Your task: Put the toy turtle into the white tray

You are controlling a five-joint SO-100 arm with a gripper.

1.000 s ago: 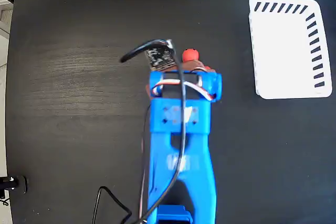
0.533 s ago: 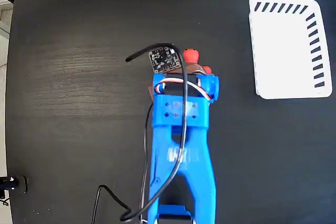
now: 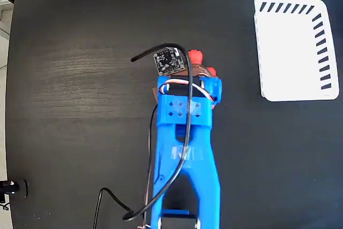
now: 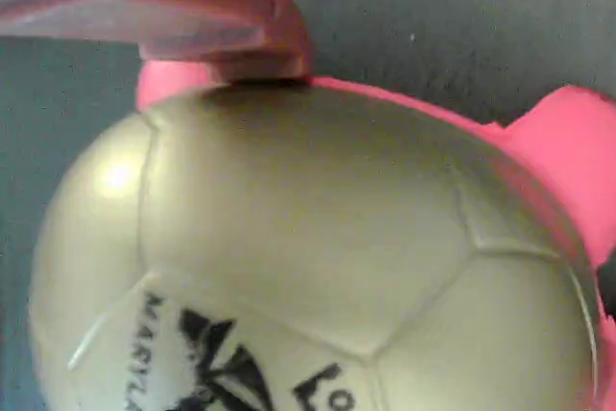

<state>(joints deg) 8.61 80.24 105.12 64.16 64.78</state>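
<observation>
The toy turtle (image 3: 195, 56) lies near the middle of the black table, and only its red head and one red foot show past the blue arm's wrist. My gripper (image 3: 192, 74) hangs right over it, fingers hidden in the fixed view. In the wrist view the turtle's shiny beige shell (image 4: 318, 257) with black print fills the frame. One pink-looking finger (image 4: 221, 7) touches the shell's upper edge; the other finger is out of frame. The white tray (image 3: 289, 46) sits at the upper right, apart from the turtle, with nothing in it.
The blue arm (image 3: 185, 164) reaches up from the bottom edge of the fixed view. A small camera board (image 3: 170, 61) and a black cable (image 3: 115, 205) hang from it. The table's left edge (image 3: 12, 105) borders a pale floor.
The wrist and its camera board have shifted slightly right and down in the picture, closing in over the turtle. The turtle's head has stayed in place.
</observation>
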